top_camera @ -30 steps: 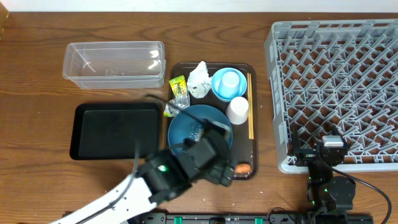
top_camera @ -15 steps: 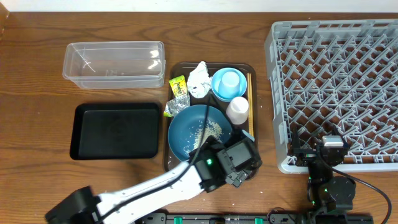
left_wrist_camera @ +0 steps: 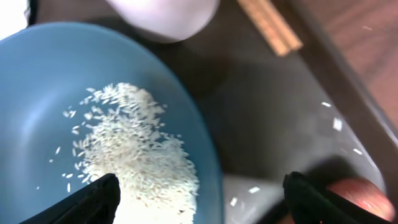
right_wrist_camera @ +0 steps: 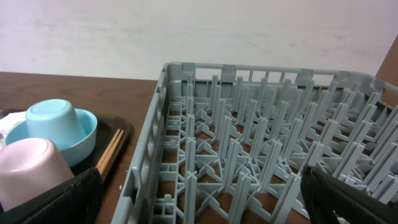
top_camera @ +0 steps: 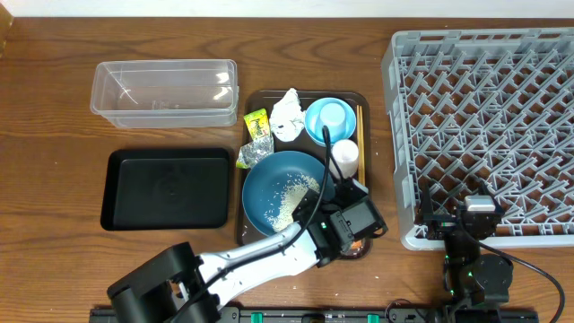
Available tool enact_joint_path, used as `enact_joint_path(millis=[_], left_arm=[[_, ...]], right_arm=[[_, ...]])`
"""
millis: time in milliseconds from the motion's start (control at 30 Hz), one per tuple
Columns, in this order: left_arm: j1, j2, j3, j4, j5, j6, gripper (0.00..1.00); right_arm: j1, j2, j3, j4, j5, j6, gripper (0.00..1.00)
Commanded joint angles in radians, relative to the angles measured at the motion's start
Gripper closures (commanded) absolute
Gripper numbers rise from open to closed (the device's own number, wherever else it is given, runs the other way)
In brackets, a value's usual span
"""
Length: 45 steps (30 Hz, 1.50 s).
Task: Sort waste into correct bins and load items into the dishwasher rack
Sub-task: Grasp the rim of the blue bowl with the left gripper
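Note:
My left gripper (top_camera: 348,218) is open and empty, low over the front right of the brown serving tray (top_camera: 363,99). In the left wrist view its jaws (left_wrist_camera: 199,205) straddle the rim of the dark blue plate (left_wrist_camera: 37,93), which holds the rice heap (left_wrist_camera: 137,155). The orange carrot (left_wrist_camera: 367,194) lies by the right finger. The white cup (top_camera: 343,159), chopsticks (top_camera: 360,166), light blue bowl (top_camera: 330,121), napkin (top_camera: 287,117) and foil wrappers (top_camera: 257,135) are on the tray. My right gripper (top_camera: 478,215) is open and empty at the front edge of the grey rack (top_camera: 484,99).
The clear tub (top_camera: 166,90) stands at the back left, and the black tray (top_camera: 166,188) lies in front of it, left of the serving tray. In the right wrist view, the rack (right_wrist_camera: 261,143) fills the frame, with the bowl (right_wrist_camera: 56,127) and chopsticks (right_wrist_camera: 109,152) to its left.
My left arm has swung right, from over the plate's front edge to the tray's front right corner by the carrot. The right arm has not moved.

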<state>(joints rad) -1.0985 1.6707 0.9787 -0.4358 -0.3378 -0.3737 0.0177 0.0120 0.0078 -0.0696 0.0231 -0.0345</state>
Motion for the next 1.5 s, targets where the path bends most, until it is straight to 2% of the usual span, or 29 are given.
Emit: enact_joint_path(millis=[0, 100, 600, 733, 933, 1233, 1333, 1467], left_arm=[[0.03, 0.016, 0.026, 0.003, -0.051, -0.095, 0.16], [0.043, 0.021, 0.026, 0.006, -0.035, -0.132, 0.17], [0.043, 0.07, 0.018, 0.002, 0.084, -0.149, 0.22], [0.043, 0.07, 0.018, -0.004, 0.084, -0.156, 0.35], [0.042, 0.07, 0.018, -0.029, 0.084, -0.156, 0.47], [0.042, 0.07, 0.014, -0.034, 0.137, -0.156, 0.5], [0.042, 0.07, 0.007, -0.034, 0.137, -0.157, 0.61], [0.042, 0.07, 0.006, -0.035, 0.14, -0.159, 0.64]], right_arm=[[-0.011, -0.003, -0.003, -0.002, 0.006, -0.008, 0.01], [-0.011, -0.003, -0.003, -0.002, 0.006, -0.008, 0.01], [-0.011, -0.003, -0.003, -0.002, 0.006, -0.008, 0.01], [-0.011, -0.003, -0.003, -0.002, 0.006, -0.008, 0.01], [-0.011, -0.003, -0.003, -0.002, 0.006, -0.008, 0.01], [-0.011, -0.003, -0.003, -0.002, 0.006, -0.008, 0.01], [-0.011, -0.003, -0.003, -0.002, 0.006, -0.008, 0.01], [-0.011, -0.003, -0.003, -0.002, 0.006, -0.008, 0.01]])
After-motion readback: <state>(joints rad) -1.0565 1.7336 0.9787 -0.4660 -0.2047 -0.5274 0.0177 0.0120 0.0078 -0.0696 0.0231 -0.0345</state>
